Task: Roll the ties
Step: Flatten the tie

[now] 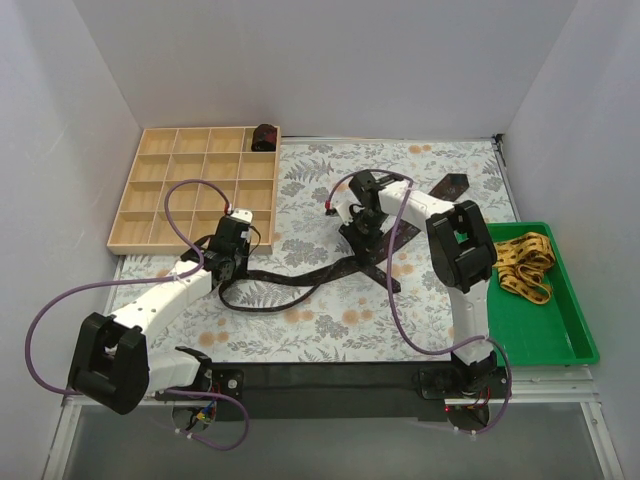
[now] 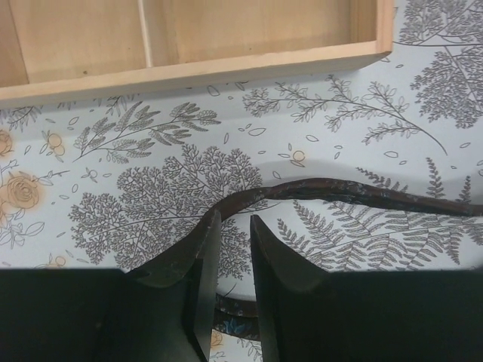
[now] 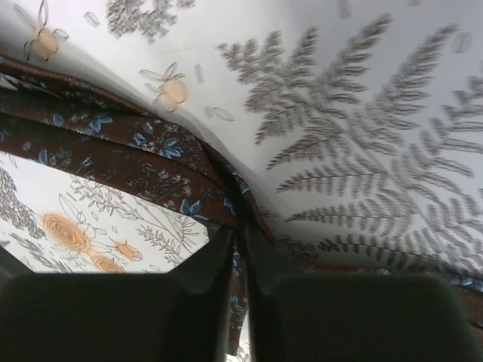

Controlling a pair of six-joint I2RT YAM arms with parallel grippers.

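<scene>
Dark tie [image 1: 335,266] unrolled, rolled bundle [image 1: 264,137] behind, yellow tie [image 1: 525,262] right

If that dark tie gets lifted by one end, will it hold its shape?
Probably not: the dark tie lies in loose curves, so it likely droops. It bunches into folds at the right tool, suggesting thin, light fabric.

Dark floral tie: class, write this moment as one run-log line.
dark floral tie: unrolled | right gripper: opening around it | left gripper: slightly open beside it
</scene>
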